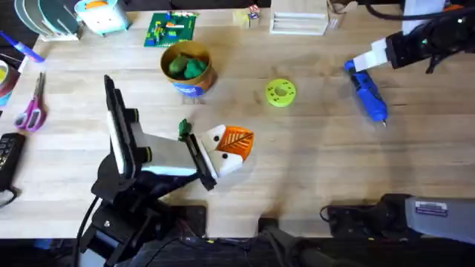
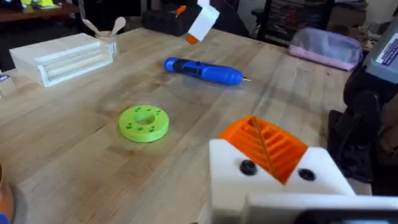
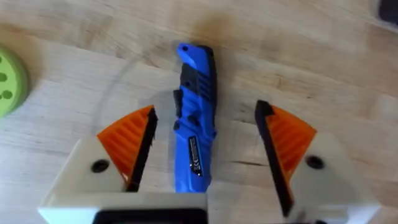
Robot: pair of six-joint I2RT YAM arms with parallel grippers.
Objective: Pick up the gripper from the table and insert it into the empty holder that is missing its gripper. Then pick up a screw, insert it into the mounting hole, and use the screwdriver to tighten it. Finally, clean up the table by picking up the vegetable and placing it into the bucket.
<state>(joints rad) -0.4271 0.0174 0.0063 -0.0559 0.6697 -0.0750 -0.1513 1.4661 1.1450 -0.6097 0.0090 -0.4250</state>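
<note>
The blue screwdriver (image 1: 369, 94) lies on the table at the right, its metal tip toward the front. My right gripper (image 1: 362, 62) hovers over its rear end. In the right wrist view it (image 3: 205, 155) is open, with an orange pad on either side of the screwdriver (image 3: 194, 118) and not touching it. My left gripper (image 1: 231, 144) sits low at the table's middle, pads together and shut (image 2: 264, 146). A small dark-green vegetable (image 1: 184, 130) lies just behind its wrist. The tan bucket (image 1: 200, 80) stands behind that, with green pieces inside. The gripper piece is in its holder on my left arm, with the screw places in view.
A lime-green disc (image 1: 280, 93) lies between the bucket and the screwdriver. Purple scissors (image 1: 31, 111) and a black device (image 1: 7, 159) sit at the left edge. A green brick plate (image 1: 171, 30) and a white tray (image 1: 298, 22) stand along the back.
</note>
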